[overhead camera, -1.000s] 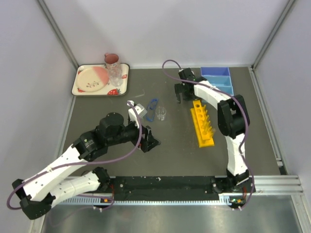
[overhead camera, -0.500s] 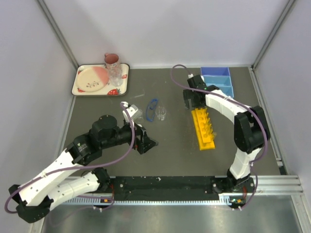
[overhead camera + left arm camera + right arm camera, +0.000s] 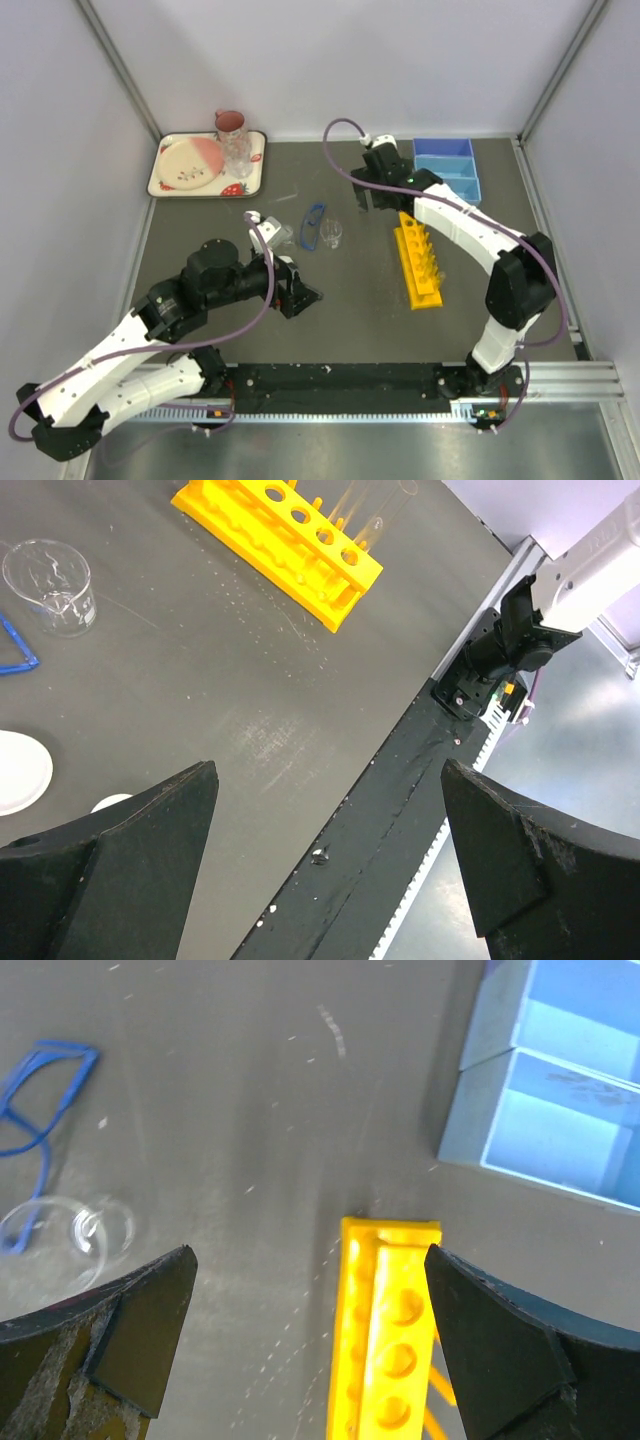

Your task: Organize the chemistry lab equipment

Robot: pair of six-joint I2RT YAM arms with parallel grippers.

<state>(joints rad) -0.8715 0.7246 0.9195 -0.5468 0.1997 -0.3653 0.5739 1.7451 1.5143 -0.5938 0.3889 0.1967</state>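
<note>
We hold the right gripper (image 3: 370,198) over the far middle of the table (image 3: 350,325), jaws spread wide with nothing between them. The yellow holed tube rack (image 3: 420,262) lies just near and right of it. In the right wrist view the rack's far end shows between our open fingers (image 3: 500,1340), closer to one than the other. Its long axis runs near to far, the near end swung slightly right, so we judge a grasp would have to straddle its short width. The blue divided tray (image 3: 447,165) sits far right, just beyond that far end, with a strip of bare table between. The left gripper (image 3: 300,295), equally wide and empty, hovers near the middle, well apart from the rack, so the right arm is plainly nearer. The small clear beaker (image 3: 332,232) and blue-rimmed goggles (image 3: 312,225) lie left of the right gripper, between the arms. Small white round dishes (image 3: 20,770) lie by the left one. The surface is dark, matt and scuffed. White walls (image 3: 300,60) close the left, far and right sides, yet the rack has open table on both flanks.
</note>
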